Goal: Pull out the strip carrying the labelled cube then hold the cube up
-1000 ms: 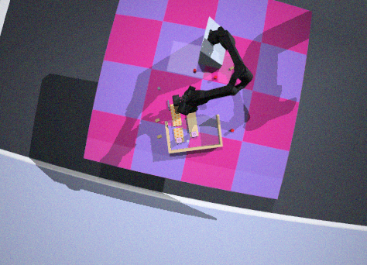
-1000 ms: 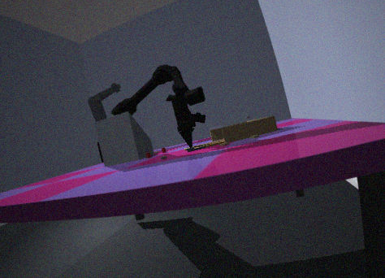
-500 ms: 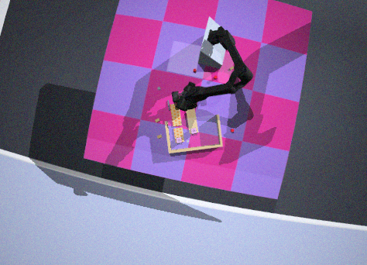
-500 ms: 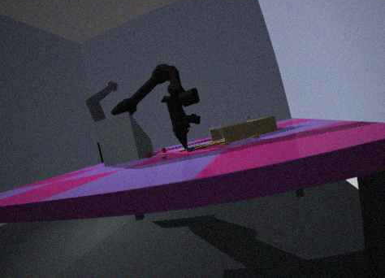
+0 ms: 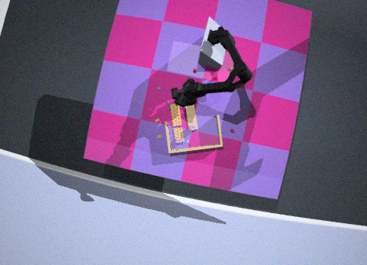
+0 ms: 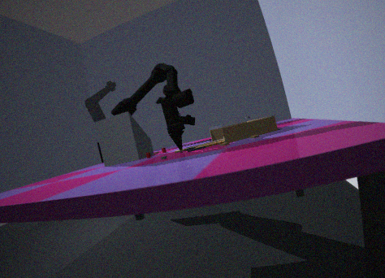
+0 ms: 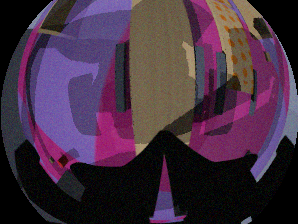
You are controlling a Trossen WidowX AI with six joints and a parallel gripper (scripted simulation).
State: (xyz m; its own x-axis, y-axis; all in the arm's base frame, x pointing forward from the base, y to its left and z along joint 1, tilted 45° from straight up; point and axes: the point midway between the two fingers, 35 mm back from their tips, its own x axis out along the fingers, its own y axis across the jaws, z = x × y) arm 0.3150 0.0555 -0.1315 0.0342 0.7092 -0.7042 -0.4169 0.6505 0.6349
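Observation:
A plain tan strip [image 5: 191, 117] [image 7: 156, 70] runs from my gripper into the wooden U-shaped frame [image 5: 195, 148] [image 6: 244, 130]. A small pink labelled cube [image 5: 193, 127] sits on its far end. To its left lies an orange dotted strip [image 5: 176, 115] [image 7: 236, 50] that looks split into two pieces; a second pink cube [image 5: 179, 139] sits on the far piece. My gripper [image 5: 183, 102] [image 6: 179, 147] [image 7: 164, 135] is shut with the plain strip between the fingers. It points straight down, its tip at the near end of the plain strip.
Small red beads [image 5: 194, 70] [image 5: 232, 131], a grey bead [image 5: 159, 88] and tan bits [image 5: 157, 120] lie scattered on the chequered pink and purple table [image 5: 135, 39]. The arm's grey-white base block [image 5: 212, 51] stands at the back.

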